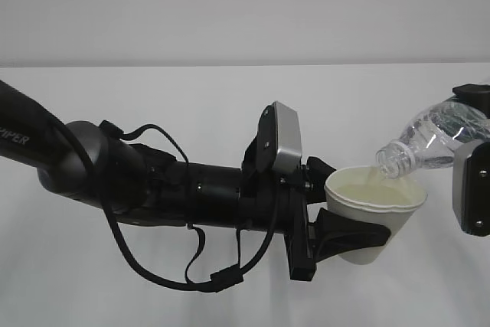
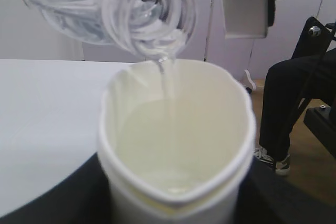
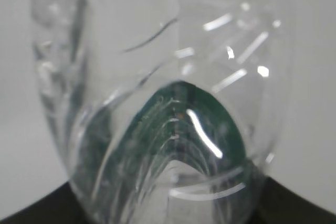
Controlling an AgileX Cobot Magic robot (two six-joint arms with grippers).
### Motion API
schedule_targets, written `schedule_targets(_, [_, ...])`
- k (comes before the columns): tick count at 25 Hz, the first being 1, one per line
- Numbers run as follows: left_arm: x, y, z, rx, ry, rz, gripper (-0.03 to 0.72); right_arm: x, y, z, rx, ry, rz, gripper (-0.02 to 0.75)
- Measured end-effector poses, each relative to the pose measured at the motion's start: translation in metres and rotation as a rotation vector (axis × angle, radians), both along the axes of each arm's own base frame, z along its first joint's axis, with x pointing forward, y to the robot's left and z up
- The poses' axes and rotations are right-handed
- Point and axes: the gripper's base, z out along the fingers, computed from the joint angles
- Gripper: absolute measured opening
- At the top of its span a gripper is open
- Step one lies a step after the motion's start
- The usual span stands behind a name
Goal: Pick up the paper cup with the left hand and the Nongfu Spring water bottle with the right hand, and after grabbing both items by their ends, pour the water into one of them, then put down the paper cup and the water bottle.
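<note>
Left hand (image 1: 337,231) grips the paper cup (image 1: 373,206) low on its wall, above the white table (image 1: 230,82), rim squeezed oval | water (image 2: 169,85) streams into the cup | right hand (image 1: 473,189) clamps the tilted bottle (image 1: 432,139), neck over the rim.

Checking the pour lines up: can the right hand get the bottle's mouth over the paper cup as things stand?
Probably yes: the bottle, tilted in the right hand, has its mouth above the paper cup rim, and water streams in unobstructed.

Right claw (image 1: 473,189) cut off, edge
</note>
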Motion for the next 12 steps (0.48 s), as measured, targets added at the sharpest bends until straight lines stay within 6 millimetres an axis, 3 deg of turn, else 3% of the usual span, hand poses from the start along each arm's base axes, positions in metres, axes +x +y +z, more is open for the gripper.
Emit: schedule_targets(12, [0.0,0.0,0.0,0.0,0.0,0.0,0.416,0.0001,-0.0008,0.0001,0.035,0.005,-0.02,0.361])
